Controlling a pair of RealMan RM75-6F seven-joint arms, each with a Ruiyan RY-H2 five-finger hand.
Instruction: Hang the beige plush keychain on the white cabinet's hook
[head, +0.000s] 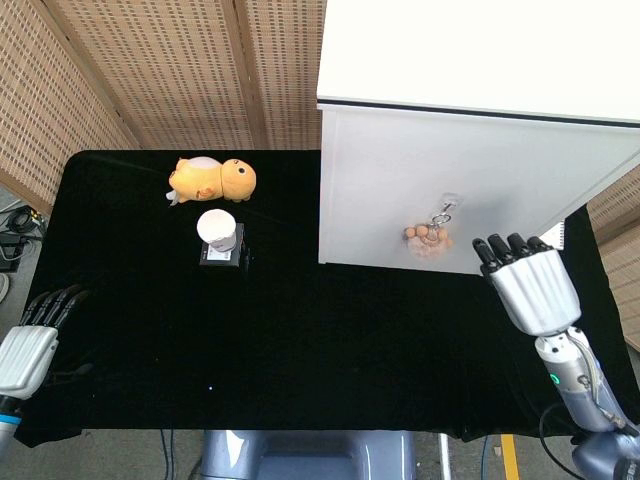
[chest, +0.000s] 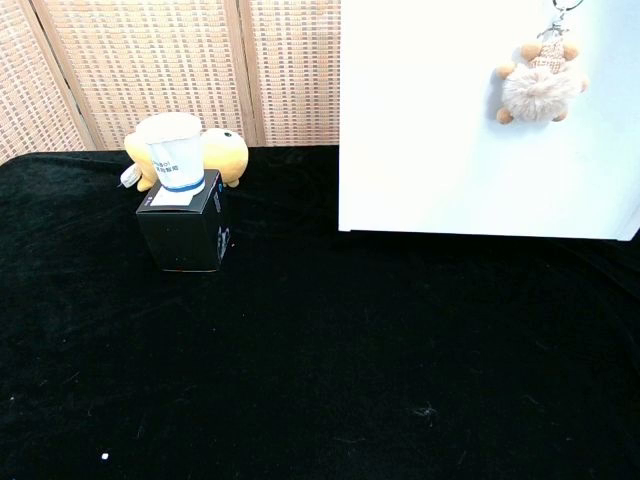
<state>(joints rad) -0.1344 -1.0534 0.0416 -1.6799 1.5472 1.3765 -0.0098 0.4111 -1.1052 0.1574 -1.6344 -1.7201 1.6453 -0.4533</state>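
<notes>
The beige plush keychain (head: 428, 239) (chest: 540, 88) hangs by its metal ring from the hook (head: 448, 203) on the front face of the white cabinet (head: 470, 110) (chest: 440, 130). Nothing holds it. My right hand (head: 527, 284) is below and to the right of it, clear of the cabinet face, fingers partly bent and apart, empty. My left hand (head: 35, 338) is held above the table's left front edge, fingers extended, holding nothing. Neither hand shows in the chest view.
An orange plush toy (head: 212, 179) (chest: 215, 152) lies at the back left of the black table (head: 300, 350). In front of it a white paper cup (head: 220, 228) (chest: 173, 150) stands on a small black box (chest: 182, 230). Woven screens line the back.
</notes>
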